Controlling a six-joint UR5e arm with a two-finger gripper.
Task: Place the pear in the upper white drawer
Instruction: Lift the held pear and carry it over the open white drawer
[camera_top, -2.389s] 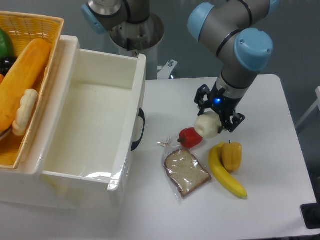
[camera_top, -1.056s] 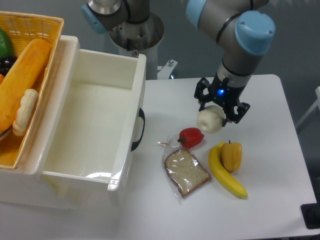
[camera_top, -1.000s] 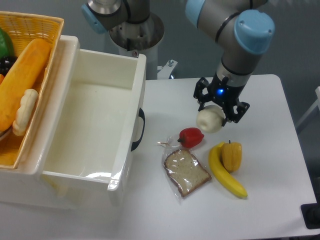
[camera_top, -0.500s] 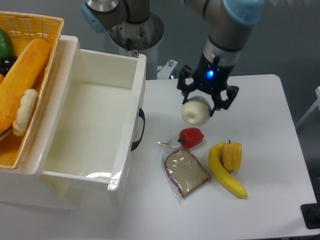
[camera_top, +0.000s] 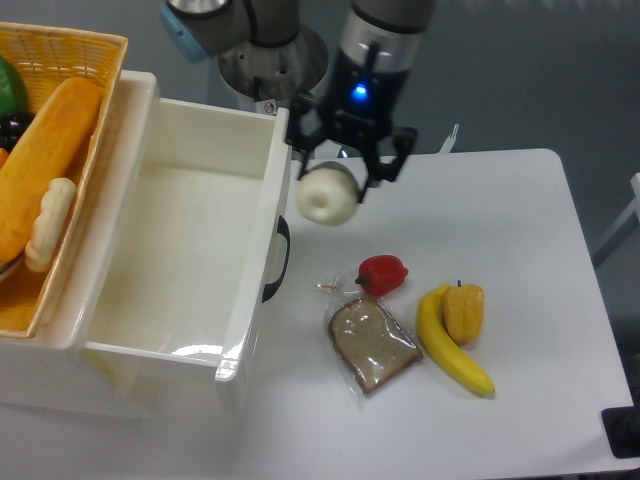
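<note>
While the pale cream-white, roundish pear (camera_top: 327, 196) hangs clear of the table, clamped between the fingers of the dark two-finger gripper (camera_top: 347, 172), the grasp and the lift can be judged done and the carry looks partly done. The fruit sits in the air just beside the front wall of the large, glossy white plastic drawer (camera_top: 277, 190), close above its black curved handle (camera_top: 276, 260), but not yet over the open cavity, so the crossing over the rim, the lowering and the release are all left. Nothing lies inside the drawer as far as the view shows. On the white table (camera_top: 520, 210) rest a small red pepper (camera_top: 382, 273), a bagged slice of brown bread (camera_top: 372, 344), a yellow banana (camera_top: 450, 350) and a yellow-orange pepper (camera_top: 463, 311), all well apart from the gripper and apparently out of its likely path. A woven yellow wicker basket (camera_top: 92, 60) holding a long bread loaf (camera_top: 40, 157) stands on the far side of the drawer, touching its rim, and should not be mistaken for the goal.
</note>
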